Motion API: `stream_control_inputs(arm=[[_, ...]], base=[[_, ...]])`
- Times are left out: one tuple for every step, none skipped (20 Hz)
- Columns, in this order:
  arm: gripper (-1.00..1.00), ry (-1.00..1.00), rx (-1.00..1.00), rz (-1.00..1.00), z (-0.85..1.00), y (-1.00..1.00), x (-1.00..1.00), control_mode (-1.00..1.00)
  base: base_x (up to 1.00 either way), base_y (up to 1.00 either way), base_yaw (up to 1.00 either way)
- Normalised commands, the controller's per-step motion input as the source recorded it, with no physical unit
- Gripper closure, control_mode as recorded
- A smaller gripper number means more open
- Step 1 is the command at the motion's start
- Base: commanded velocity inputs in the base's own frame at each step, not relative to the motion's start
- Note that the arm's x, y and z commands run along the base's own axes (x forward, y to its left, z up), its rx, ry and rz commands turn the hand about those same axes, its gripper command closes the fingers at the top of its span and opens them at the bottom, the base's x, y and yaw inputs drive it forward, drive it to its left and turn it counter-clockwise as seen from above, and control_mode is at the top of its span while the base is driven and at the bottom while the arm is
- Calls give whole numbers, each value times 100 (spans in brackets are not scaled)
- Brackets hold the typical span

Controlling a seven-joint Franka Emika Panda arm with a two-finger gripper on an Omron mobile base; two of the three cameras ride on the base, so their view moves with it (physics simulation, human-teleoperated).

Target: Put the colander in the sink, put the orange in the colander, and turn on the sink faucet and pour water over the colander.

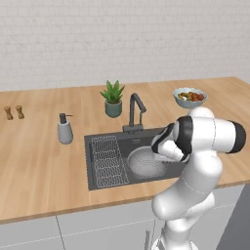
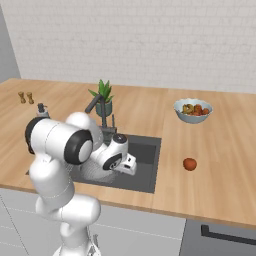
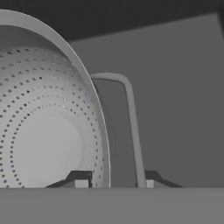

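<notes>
claw (image 3: pixel 113 180) open across the colander (image 3: pixel 43 122) rim inside the sink (image 3: pixel 175 87).

no readable text, labels, brands, numbers or signs anywhere: none on the grey soap pump bottle (image 1: pixel 65 130), none on the pale fruit bowl (image 2: pixel 193 111), none on the white brick wall (image 1: pixel 122 39).

Sink (image 1: pixel 102 181) crowded: colander (image 1: pixel 144 163) beside wire rack (image 1: pixel 108 160), faucet (image 1: pixel 136 111) overhanging behind. Counter (image 2: pixel 220 165) around orange (image 2: pixel 189 164) looks open.
</notes>
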Motion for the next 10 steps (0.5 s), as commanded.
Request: stream_control_inputs(arm=[[100, 0, 0, 1, -9, 6, 7, -100], [100, 0, 0, 3, -7, 12, 4, -100], [100, 0, 0, 5, -9, 20, 0, -100], [100, 0, 0, 6, -11, 27, 1, -100], [100, 0, 1, 7, -6, 26, 0, -100], [100, 1, 3, 7, -1, 24, 0, -100], [100, 1, 2, 7, 0, 32, 6, -100], [100, 1, 2, 6, -1, 31, 9, -100], [100, 0, 3, 6, -3, 26, 10, -100], [100, 0, 3, 5, -2, 23, 13, -100]], base=[[0, 0, 0], [0, 0, 0], [0, 0, 0], [0, 0, 0], [0, 0, 0], [0, 0, 0], [0, 0, 0], [0, 0, 0], [0, 0, 0], [0, 0, 0]])
